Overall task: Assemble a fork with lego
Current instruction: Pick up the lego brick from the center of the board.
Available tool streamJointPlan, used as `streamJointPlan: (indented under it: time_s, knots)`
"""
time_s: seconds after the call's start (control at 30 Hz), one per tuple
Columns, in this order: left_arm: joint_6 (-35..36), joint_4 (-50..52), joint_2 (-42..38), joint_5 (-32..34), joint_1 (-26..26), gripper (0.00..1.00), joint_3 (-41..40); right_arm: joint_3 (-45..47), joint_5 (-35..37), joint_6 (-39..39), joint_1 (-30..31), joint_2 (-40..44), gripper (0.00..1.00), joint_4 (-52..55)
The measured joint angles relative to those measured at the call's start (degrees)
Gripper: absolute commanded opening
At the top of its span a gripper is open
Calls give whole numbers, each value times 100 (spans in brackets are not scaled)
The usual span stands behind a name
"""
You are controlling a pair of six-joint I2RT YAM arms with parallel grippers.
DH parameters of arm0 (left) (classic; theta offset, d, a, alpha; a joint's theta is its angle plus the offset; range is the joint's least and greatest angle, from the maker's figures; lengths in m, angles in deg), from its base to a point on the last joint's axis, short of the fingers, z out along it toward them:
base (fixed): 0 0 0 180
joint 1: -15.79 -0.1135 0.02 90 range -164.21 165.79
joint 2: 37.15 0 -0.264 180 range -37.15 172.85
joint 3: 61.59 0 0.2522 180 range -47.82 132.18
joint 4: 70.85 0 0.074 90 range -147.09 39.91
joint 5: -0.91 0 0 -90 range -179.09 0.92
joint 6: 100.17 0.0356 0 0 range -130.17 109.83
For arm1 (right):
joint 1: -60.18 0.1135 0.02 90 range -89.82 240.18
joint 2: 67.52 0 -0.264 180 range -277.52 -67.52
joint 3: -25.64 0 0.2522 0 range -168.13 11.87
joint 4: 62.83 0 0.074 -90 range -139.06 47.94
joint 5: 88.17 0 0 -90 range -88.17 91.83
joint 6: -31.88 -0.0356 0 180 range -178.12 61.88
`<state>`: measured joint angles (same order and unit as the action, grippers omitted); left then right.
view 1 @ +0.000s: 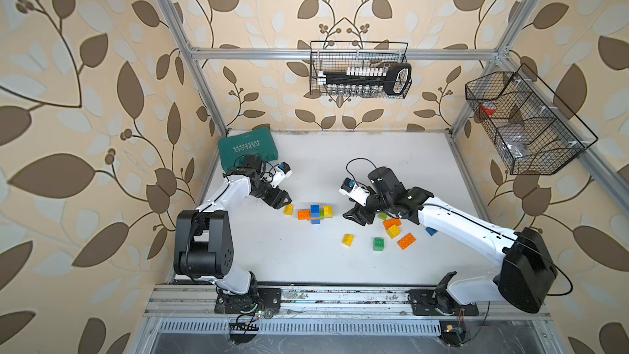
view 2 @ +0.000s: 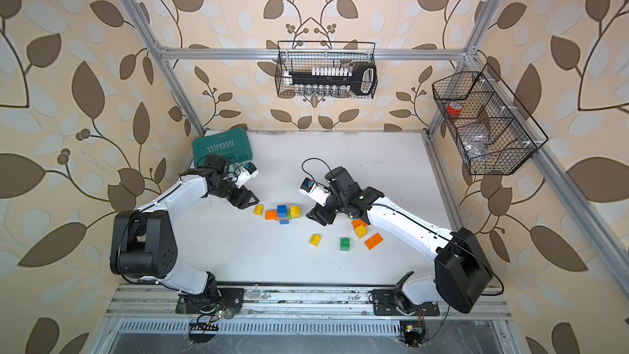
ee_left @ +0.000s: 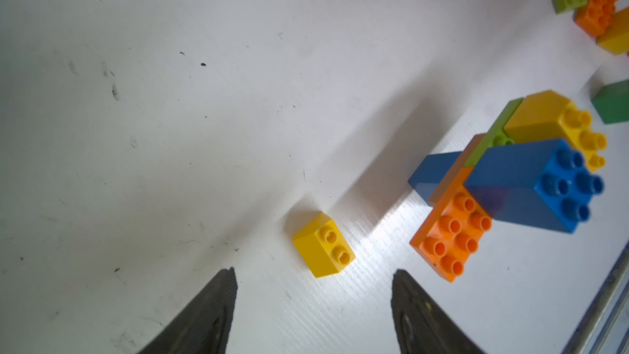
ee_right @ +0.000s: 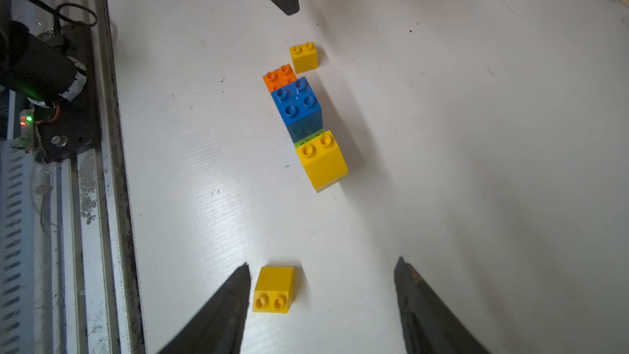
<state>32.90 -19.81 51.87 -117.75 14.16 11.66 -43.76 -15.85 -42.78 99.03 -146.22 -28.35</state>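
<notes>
Jaws of the left gripper (view 1: 282, 200) and right gripper (view 1: 355, 216) are spread apart and hold nothing, and a clump of joined blue, orange, green and yellow plastic bricks (view 1: 315, 213) sits between them on the white table (view 1: 374, 171), so the fork looks only started, with loose bricks (view 1: 406, 241) left.

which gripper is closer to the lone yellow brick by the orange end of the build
Left. The left gripper sits just beside the yellow brick, jaws open, not touching. The right gripper is on the far side of the build from it.
</notes>
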Motion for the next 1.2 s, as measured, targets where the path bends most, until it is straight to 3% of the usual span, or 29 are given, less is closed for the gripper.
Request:
streamJointPlan:
  time_s: [0.33,0.67,1.07,1.2]
  knots:
    - [1910,636,758,-81,2,66,365,348,-367,-483,-7,138,70,-437]
    - [3156,662,1058,195,170,65,365,369,-643,-614,-31,63,70,-619]
    - [3523,575,1650,361,540,44,483,374,-789,-616,-66,-238,71,-667]
    - [3515,514,1661,365,546,42,483,374,-837,-632,-74,-282,71,-684]
